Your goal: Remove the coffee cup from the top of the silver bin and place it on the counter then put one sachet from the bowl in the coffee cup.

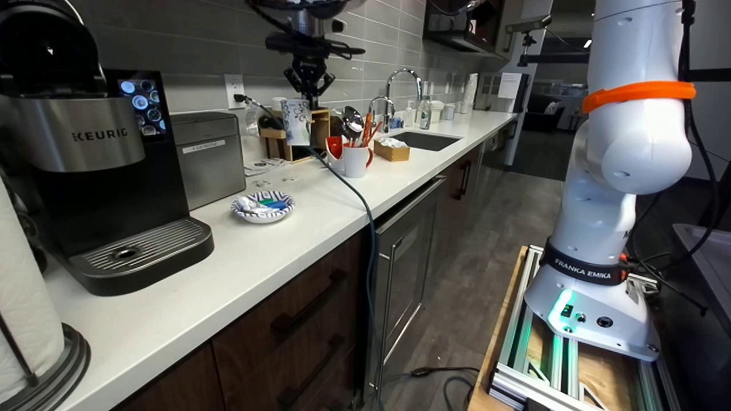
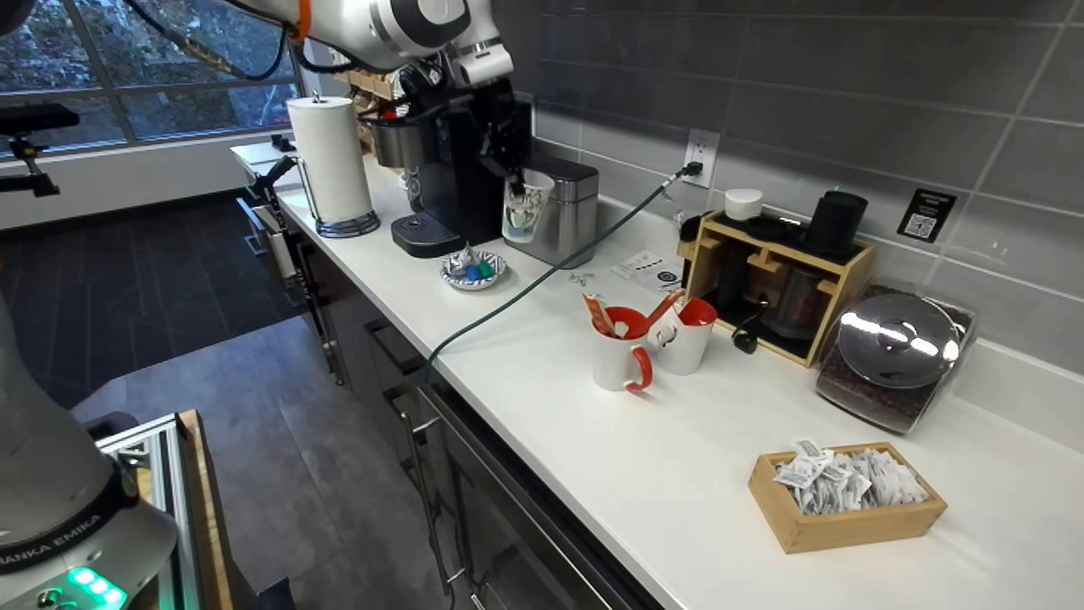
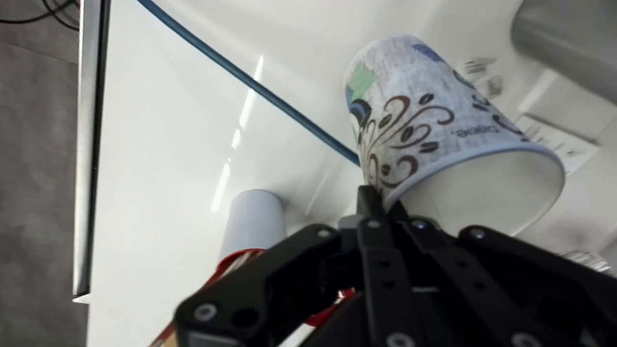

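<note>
Coffee machine (image 1: 117, 200) near left on the bench (image 1: 248, 248), no part in the task. Just right of it the bowl (image 1: 261, 219), on the bench, with blue, green and white sachets (image 1: 277, 204) lying in it; sachet step looks untouched. Behind the bowl to the left, the silver bin (image 1: 212, 165); cup is not on top of it, so removal counts as done.

Farther along, right of the bin and apart from it in an exterior view: coffee cup (image 1: 296, 123), in the air over the bench, roughly upright, not set down. Hand (image 3: 384, 205) is pinched narrow on the cup's rim; looks like one finger inside the wall, one outside. No sachet in the visible part of the inside; bottom hidden. Cable (image 1: 355, 194) crosses the bench near there; can't tell if directly below. Mugs (image 1: 356, 162) beyond.

Left to do: lower cup onto bench, release, pick one sachet, drop it in. My call: under halfway, placing looks like the current step. Base landing on the cable could tip the cup.
</note>
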